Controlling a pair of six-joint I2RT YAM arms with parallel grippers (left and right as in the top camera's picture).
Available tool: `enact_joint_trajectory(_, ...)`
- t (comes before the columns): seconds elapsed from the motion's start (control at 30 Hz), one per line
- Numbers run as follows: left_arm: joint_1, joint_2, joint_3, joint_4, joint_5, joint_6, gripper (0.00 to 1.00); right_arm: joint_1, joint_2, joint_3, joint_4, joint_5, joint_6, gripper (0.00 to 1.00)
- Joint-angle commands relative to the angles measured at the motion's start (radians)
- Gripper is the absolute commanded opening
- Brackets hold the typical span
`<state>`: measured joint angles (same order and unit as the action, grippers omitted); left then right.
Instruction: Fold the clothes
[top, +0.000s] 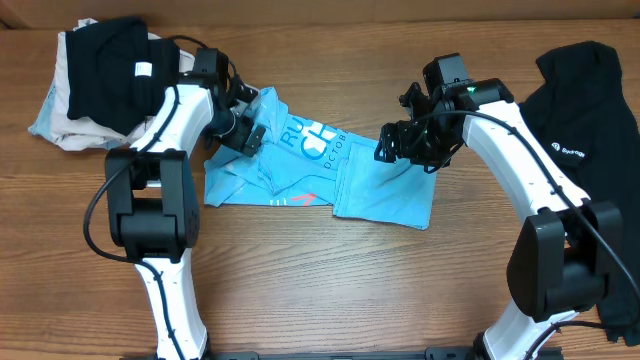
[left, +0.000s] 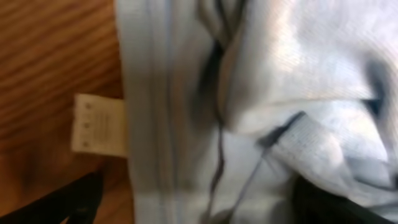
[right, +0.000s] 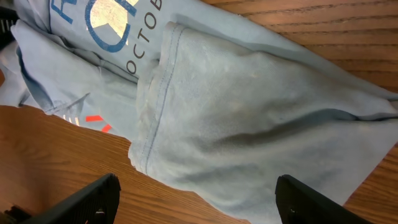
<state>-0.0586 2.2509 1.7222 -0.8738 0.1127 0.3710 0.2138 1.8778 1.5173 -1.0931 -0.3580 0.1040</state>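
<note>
The light blue T-shirt (top: 320, 175) lies crumpled on the wooden table, dark blue lettering and a red-pink mark facing up. My left gripper (top: 250, 135) is low over the shirt's upper left edge. In the left wrist view, which is blurred, its fingers (left: 205, 208) are spread with shirt cloth (left: 267, 93) between them, next to a beige label (left: 99, 124). My right gripper (top: 395, 145) hovers over the shirt's right part. In the right wrist view it (right: 199, 202) is wide open and empty above a folded sleeve and hem (right: 249, 118).
A black garment with a small white logo (top: 590, 100) lies at the right edge of the table. Another black garment (top: 110, 70) sits on a pile of pale cloth (top: 60, 125) at the far left. Bare wood (top: 330, 280) runs along the front.
</note>
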Motion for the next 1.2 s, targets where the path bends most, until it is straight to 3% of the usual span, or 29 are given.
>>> enact_joint_trajectory(0.0,0.006,0.032,0.005,-0.03,0.118,0.0,1.0,-0.001,-0.03,0.019,0.0,0.018,-0.008,0.84)
enact_joint_trajectory(0.27,0.006,0.033,0.005,-0.088,0.35,0.056,1.0,-0.001,-0.03,0.019,-0.003,0.018,-0.008,0.84)
enact_joint_trajectory(0.8,0.005,0.033,0.005,-0.169,0.385,0.104,0.88,-0.001,-0.03,0.019,-0.006,0.017,-0.007,0.84)
enact_joint_trajectory(0.9,-0.003,0.033,0.005,-0.166,0.415,0.103,0.79,-0.001,-0.03,0.019,-0.006,0.017,-0.007,0.84)
enact_joint_trajectory(1.1,-0.04,0.033,0.003,-0.143,0.388,0.091,0.48,-0.001,-0.03,0.019,-0.005,0.016,0.0,0.83)
enact_joint_trajectory(1.17,-0.06,0.033,0.003,-0.127,0.33,0.045,0.26,0.0,-0.03,0.019,-0.008,0.016,0.001,0.79)
